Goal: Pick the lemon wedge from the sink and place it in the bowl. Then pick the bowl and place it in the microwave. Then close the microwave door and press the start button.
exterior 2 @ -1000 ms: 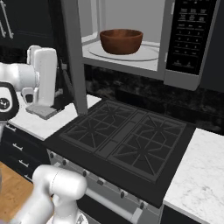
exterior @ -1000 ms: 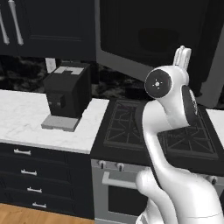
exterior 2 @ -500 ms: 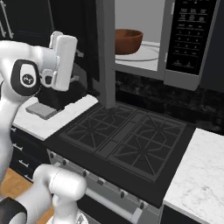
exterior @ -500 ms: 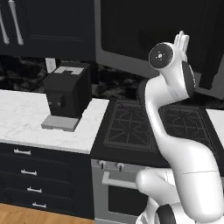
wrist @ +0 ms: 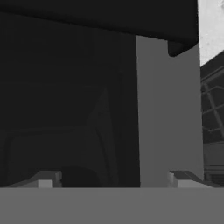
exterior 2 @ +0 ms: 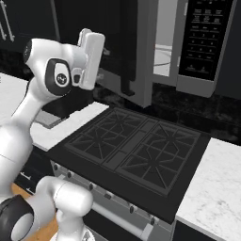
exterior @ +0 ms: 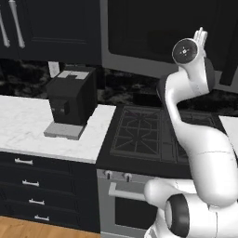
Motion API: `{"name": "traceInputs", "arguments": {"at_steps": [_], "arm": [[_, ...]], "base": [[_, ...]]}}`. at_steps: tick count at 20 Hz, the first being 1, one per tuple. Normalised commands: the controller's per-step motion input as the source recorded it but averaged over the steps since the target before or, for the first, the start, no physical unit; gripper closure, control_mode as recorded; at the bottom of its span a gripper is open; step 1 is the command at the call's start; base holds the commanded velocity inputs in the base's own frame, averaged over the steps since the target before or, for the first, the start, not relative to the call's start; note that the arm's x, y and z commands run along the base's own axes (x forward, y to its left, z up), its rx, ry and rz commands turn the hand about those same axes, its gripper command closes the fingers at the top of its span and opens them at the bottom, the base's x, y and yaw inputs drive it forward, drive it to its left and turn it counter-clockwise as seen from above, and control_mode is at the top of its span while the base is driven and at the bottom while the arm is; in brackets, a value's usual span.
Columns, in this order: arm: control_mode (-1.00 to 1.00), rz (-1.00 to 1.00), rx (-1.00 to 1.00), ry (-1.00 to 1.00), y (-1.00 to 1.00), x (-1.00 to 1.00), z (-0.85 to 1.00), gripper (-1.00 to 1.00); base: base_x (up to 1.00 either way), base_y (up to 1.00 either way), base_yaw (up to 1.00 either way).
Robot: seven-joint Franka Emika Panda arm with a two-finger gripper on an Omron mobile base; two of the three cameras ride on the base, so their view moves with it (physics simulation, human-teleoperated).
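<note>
Big flat grey-framed dark-glass microwave door [exterior 2: 136,52] half shut, just left of microwave [exterior 2: 188,42]. Stiff, swings easy: push flat face, far from hinge. Gripper [wrist: 114,180] fingers wide apart, holding nothing, right at door.

Microwave door [wrist: 168,113], seemingly very close

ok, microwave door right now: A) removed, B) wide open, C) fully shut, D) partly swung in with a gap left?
D: in the right base view the microwave door stands angled in front of the microwave, with a strip of light interior showing between its edge and the control panel; the gripper is by it.
</note>
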Motion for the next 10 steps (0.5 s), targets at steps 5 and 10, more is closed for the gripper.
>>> {"name": "traceInputs", "arguments": {"at_steps": [5,10], "arm": [[-1.00,0.03,0.09,0.00,-0.48,0.57,0.00,-1.00],[-1.00,0.02,0.05,0.00,-0.34,0.58,0.00,-1.00]], "base": [[0.00,0.00,0.00],[0.00,0.00,0.00]]}}
